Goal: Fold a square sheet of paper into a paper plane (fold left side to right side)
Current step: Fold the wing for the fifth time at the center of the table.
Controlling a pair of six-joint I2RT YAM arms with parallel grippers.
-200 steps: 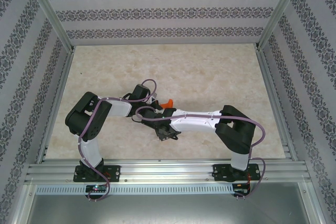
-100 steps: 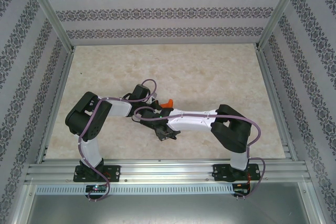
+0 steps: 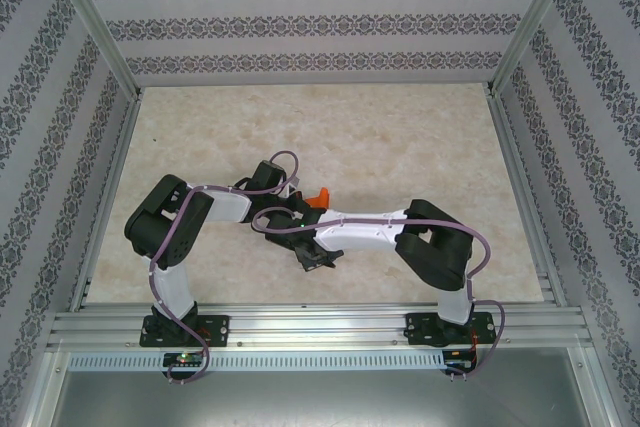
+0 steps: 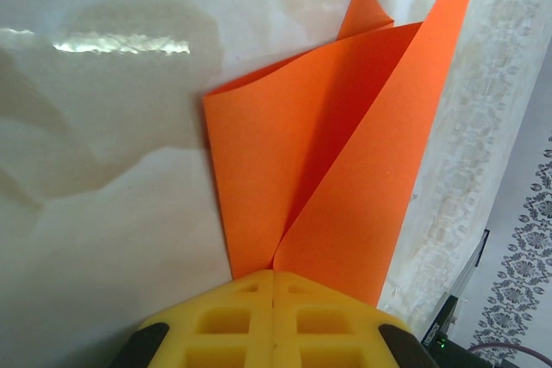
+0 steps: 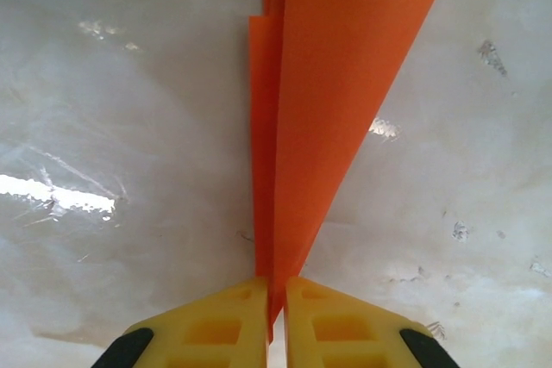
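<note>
Near the centre of the bench (image 3: 420,127), the right gripper (image 5: 276,295) is clamping a narrow layered edge of the orange paper (image 5: 336,66) between ribbed yellow fingers (image 5: 220,321). The left gripper (image 4: 273,286) is pinching the paper's pointed end, with its fingers pressed together. The thin, matte sheet is fanning into two smooth, creased flaps over the glossy, marbled beige surface.

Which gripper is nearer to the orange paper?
Neither left nor right: both touch it. The left gripper is shut on one narrow end of the orange paper, which fans out beyond its fingers. The right gripper pinches another narrow end between its fingers.
</note>
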